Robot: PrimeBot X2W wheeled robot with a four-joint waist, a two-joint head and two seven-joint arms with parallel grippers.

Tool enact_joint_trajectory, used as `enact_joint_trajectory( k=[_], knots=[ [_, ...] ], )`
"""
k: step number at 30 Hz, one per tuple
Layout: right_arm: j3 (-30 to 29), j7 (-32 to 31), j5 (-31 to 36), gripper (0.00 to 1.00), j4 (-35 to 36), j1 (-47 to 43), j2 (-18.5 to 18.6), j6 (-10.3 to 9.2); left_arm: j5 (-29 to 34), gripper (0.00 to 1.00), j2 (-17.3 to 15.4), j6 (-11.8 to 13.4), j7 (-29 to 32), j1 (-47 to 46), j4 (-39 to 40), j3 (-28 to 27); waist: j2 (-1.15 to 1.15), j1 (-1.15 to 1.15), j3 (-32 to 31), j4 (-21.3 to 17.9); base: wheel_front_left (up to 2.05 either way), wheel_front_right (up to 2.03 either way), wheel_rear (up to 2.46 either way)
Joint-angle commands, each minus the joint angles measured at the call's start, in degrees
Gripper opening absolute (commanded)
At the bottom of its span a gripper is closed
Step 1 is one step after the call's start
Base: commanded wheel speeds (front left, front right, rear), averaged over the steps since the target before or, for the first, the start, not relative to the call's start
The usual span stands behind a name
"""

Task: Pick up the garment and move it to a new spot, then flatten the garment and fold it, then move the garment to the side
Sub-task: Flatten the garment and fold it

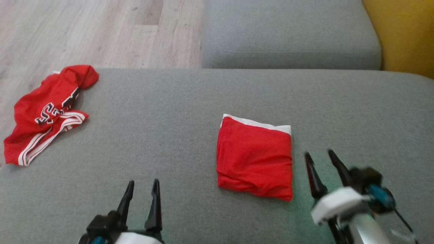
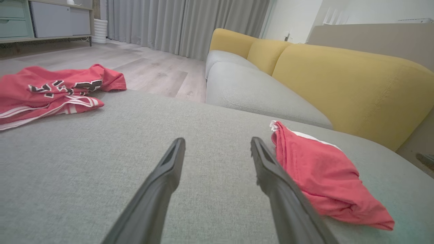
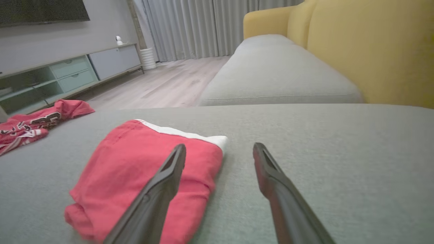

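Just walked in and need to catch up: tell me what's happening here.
A two-armed robot is working on a grey couch seat. A folded red garment, white trim along its far edge, lies on it. The right gripper stands open just beside the garment's right edge, holding nothing; the left gripper is open and empty, off to the garment's left. A crumpled red jersey lies at the seat's far left corner. Folding looks done; moving it aside seems to remain.
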State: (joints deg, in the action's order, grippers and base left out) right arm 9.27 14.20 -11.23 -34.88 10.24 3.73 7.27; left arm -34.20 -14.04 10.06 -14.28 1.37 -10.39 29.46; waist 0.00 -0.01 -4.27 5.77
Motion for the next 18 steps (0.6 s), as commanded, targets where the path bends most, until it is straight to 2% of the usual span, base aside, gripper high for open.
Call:
enact_joint_trajectory(
  k=[1,9,18],
  knots=[
    [-0.26,0.78,1.10,1.00,4.02,-0.45,-0.80,0.22,0.48,1.00,-0.75,-0.02,-0.71,-1.17,0.99,-2.75,0.00,0.01,-0.34,-0.07,0.00,0.00,0.00],
    [-2.36,0.39,0.57,1.00,12.50,-8.69,-0.84,0.22,1.10,1.00,-0.98,0.12,-0.71,0.46,-0.45,-3.54,0.00,0.01,-1.13,-0.40,0.00,0.00,0.00],
    [-2.98,-1.65,0.73,1.00,16.53,-11.50,-0.84,0.22,1.53,1.00,-0.58,-0.30,-0.72,1.49,-1.01,-4.36,0.00,0.01,-1.66,-0.35,0.00,0.00,0.00]
  ],
)
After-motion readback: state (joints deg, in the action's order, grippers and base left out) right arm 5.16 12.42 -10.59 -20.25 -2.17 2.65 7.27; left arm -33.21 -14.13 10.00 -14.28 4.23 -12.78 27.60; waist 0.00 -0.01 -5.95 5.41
